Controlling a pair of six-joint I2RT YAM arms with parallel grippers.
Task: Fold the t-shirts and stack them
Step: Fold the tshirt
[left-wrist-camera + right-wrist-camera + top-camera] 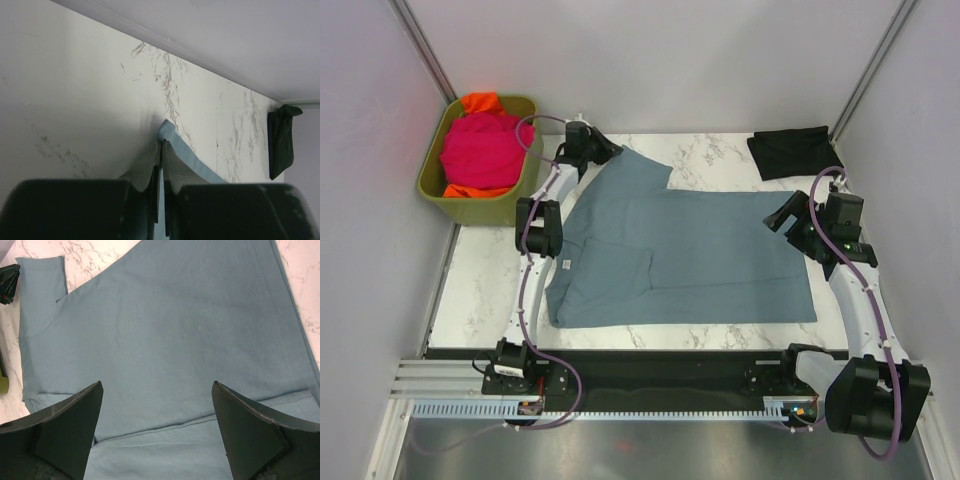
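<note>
Cloth of the slate blue-grey t-shirt (700, 260) is spread over the middle of the marble table (480, 290), and its near-left part is seen folded over onto itself. The shirt's far-left corner is taken by the left gripper (605, 150). In the left wrist view the jaws are pressed together on a thin raised fold of that cloth, which is lifted slightly off the tabletop there.

The right gripper (782, 218) is held over the shirt's right edge. In the right wrist view its fingers (65, 425) are seen spread wide apart above the cloth; the cloth is not touched.

A folded black t-shirt (792, 152) is laid at the far-right corner of the table, apart from the blue-grey shirt and from both grippers. A magenta-pink t-shirt (485, 150) is heaped in the olive-green bin (480, 208) beside the table's far-left corner, just left of the left gripper. An orange t-shirt (480, 101) is seen behind and beneath the magenta-pink one.
</note>
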